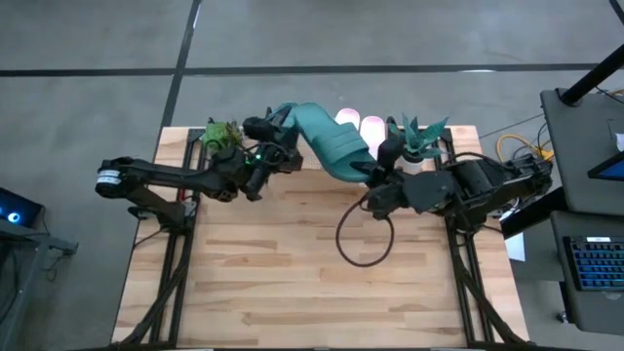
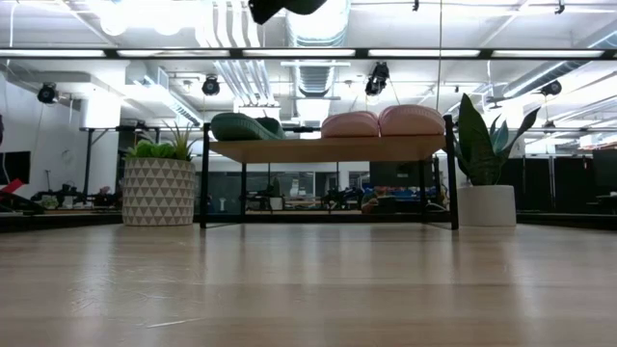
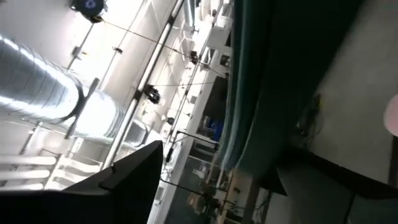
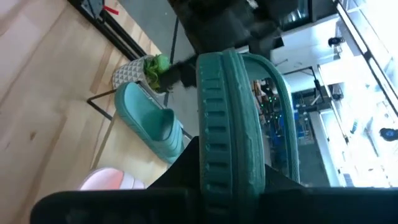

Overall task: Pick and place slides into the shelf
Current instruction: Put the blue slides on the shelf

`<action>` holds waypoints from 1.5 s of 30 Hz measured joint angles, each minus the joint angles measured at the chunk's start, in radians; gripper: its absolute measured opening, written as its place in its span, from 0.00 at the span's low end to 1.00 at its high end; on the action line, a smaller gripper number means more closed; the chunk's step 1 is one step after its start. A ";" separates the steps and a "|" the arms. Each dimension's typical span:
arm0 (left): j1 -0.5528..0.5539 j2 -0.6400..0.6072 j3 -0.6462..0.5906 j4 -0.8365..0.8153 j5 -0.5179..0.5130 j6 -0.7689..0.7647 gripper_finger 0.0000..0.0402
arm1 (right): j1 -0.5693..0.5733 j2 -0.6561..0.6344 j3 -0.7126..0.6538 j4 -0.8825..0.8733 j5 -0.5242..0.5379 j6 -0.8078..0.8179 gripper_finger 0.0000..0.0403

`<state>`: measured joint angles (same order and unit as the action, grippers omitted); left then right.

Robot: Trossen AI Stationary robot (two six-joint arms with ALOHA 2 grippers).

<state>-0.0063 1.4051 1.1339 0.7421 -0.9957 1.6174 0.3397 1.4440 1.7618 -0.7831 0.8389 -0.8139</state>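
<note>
Only the right gripper is clamped on one green slide, held above the shelf at 12 o'clock on the desk.

Dark green ribbed slide; two light pink slides; pale wood shelf, black legs; white triangle-patterned planter.

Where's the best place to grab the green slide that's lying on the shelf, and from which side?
Take the green slide by its wide strap, from above, one finger through the open heel side: the strap arches over the footbed, and pink slides lie beside it. The right end effector grips the other green slide.
</note>
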 joint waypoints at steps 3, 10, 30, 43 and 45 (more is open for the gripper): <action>-0.012 -0.052 -0.045 -0.039 0.034 -0.066 0.72 | 0.000 -0.023 0.000 -0.028 -0.015 0.025 0.07; -0.041 -0.243 -0.152 -0.294 0.172 -0.342 0.72 | -0.013 -0.079 -0.001 -0.045 -0.095 0.064 0.07; -0.045 -0.477 -0.358 -0.323 0.800 -0.674 0.72 | -0.066 -0.140 -0.003 0.096 -0.706 0.165 0.07; -0.045 -0.429 -0.358 -0.236 0.983 -0.725 0.71 | -0.097 -0.107 -0.005 0.125 -0.713 0.134 0.07; -0.044 -0.413 -0.357 -0.217 0.981 -0.722 0.67 | -0.103 -0.107 -0.005 0.131 -0.742 0.141 0.07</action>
<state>-0.0505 0.9924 0.7765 0.5246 -0.0144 0.8954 0.2368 1.3369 1.7573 -0.6520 0.0973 -0.6728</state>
